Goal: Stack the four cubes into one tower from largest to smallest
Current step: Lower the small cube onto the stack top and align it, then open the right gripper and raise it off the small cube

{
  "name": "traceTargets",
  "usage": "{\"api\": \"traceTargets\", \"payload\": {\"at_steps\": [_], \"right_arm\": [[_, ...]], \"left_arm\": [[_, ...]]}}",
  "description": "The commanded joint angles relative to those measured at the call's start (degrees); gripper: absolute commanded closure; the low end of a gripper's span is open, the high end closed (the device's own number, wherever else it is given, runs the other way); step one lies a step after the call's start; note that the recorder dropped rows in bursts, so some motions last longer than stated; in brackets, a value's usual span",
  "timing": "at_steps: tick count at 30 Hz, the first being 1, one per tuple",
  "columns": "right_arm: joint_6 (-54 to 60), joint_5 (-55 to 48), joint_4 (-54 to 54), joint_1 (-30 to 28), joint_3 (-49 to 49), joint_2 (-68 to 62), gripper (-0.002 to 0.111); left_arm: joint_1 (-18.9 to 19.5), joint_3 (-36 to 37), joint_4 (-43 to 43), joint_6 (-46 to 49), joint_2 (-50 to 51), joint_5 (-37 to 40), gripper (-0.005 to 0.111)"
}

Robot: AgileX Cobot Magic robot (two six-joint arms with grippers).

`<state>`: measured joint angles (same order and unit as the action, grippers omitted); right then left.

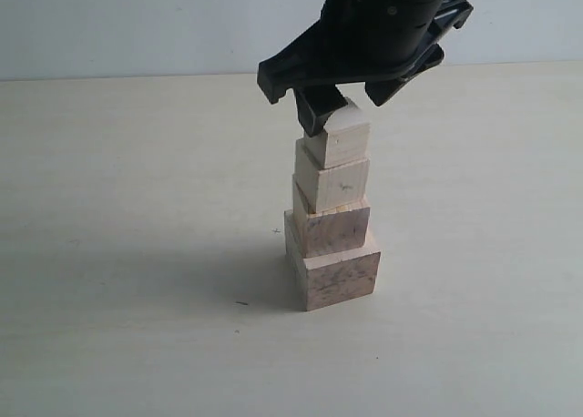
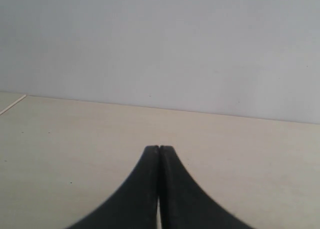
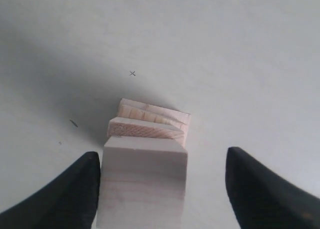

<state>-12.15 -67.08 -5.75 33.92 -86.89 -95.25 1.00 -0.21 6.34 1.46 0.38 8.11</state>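
Observation:
The four cubes stand as one tower on the pale table (image 1: 118,208). The largest speckled cube (image 1: 334,276) is the base, with the second speckled cube (image 1: 333,228) on it. Above come the paler third cube (image 1: 333,182) and the smallest cube (image 1: 343,135), each a little askew. My right gripper (image 1: 346,107) hangs over the top and stands open astride the smallest cube (image 3: 142,184). One finger (image 3: 80,189) is close against the cube's side; the other (image 3: 260,189) stands well apart from it. My left gripper (image 2: 159,148) is shut and empty over bare table, away from the tower.
A small dark mark (image 1: 241,302) lies on the table just left of the base. A pencilled cross (image 3: 132,73) shows beyond the tower in the right wrist view. A pale wall (image 1: 137,25) runs along the table's far edge.

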Motion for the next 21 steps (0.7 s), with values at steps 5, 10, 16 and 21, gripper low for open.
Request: {"api": "traceTargets", "payload": {"at_steps": [5, 10, 16, 21], "right_arm": [[0.6, 0.8, 0.4, 0.1, -0.3, 0.2, 0.041], [2.1, 1.4, 2.5, 0.1, -0.3, 0.2, 0.041], [1.5, 1.4, 3.3, 0.1, -0.3, 2.4, 0.041], [1.5, 0.4, 5.3, 0.1, -0.3, 2.4, 0.041]], "left_arm": [[-0.4, 0.2, 0.3, -0.1, -0.4, 0.0, 0.107], [-0.4, 0.2, 0.3, -0.1, -0.4, 0.0, 0.107], [-0.4, 0.2, 0.3, 0.0, -0.4, 0.0, 0.107], [-0.4, 0.2, 0.3, -0.1, -0.4, 0.0, 0.107]]}}
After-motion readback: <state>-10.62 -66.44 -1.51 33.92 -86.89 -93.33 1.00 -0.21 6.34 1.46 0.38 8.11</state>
